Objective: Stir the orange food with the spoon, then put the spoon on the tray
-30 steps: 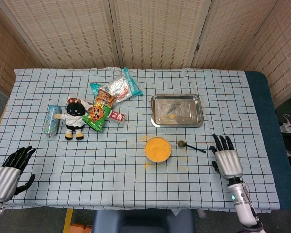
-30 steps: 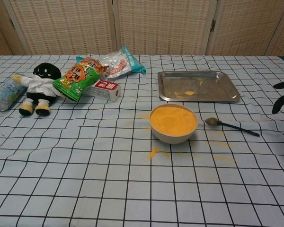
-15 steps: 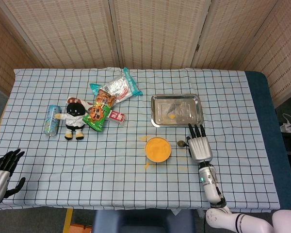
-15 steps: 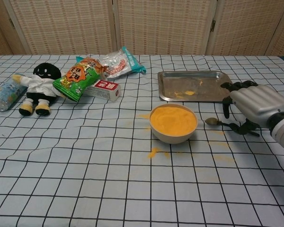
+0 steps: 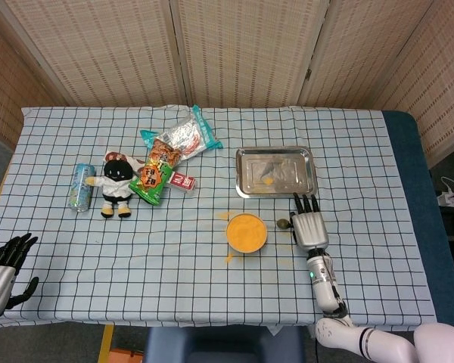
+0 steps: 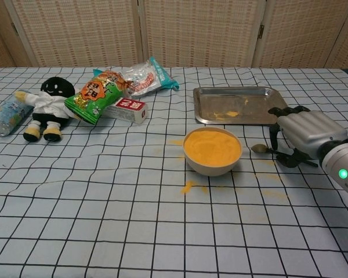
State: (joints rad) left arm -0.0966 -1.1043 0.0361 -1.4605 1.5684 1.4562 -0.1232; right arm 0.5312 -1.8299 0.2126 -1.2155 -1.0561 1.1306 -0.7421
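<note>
Our right hand [image 6: 301, 136] has swung in from the right edge of the frame within the last second and now hangs over the spoon [image 6: 260, 149], index finger bent down by the handle, the other fingers reaching toward the tray, thumb beneath. We cannot tell whether it has closed on it yet. The spoon's bowl lies on the tabletop [image 6: 104, 220] just right of the bowl of orange food [image 6: 212, 150], centre frame, with the tray [image 6: 203, 107] behind it. We judge the pickup is under way, stirring not begun. Our left hand [image 5: 4, 265], lower left in the head view, has drawn back, fingers apart and empty. The snack packets [image 6: 95, 92] and red box [image 6: 129, 107] carry print too small to read.
</note>
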